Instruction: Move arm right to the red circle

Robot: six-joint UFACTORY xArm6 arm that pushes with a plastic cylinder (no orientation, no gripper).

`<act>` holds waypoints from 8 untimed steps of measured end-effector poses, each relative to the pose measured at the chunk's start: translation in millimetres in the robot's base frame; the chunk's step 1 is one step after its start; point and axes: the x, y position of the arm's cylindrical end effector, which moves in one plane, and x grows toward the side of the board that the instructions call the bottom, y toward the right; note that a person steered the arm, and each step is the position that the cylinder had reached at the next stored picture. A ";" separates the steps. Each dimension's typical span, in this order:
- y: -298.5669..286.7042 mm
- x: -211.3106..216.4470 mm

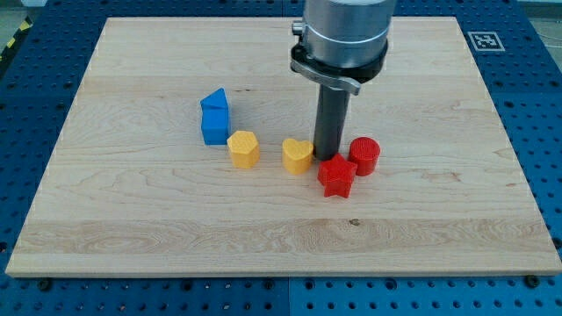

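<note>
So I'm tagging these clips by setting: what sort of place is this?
Probably a robotics lab bench: a wooden board rests on a blue perforated table, a printed marker tag sits at one corner, and my tip stands among small blocks, just left of the red circle.

The pale wooden bench (pixel 132 219) carries six small plastic blocks in a loose row. From the view's left: a blue triangular block (pixel 214 99) touching a blue cube (pixel 214 126), a yellow hexagon (pixel 244 148), a yellow heart-like block (pixel 298 154), a red star-shaped block (pixel 336 175) and a red cylinder (pixel 364 155).
</note>
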 end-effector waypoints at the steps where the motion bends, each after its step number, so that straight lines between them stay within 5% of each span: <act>1: -25.1 -0.3; 5: 29.1 -39.4; 8: 103.3 -22.6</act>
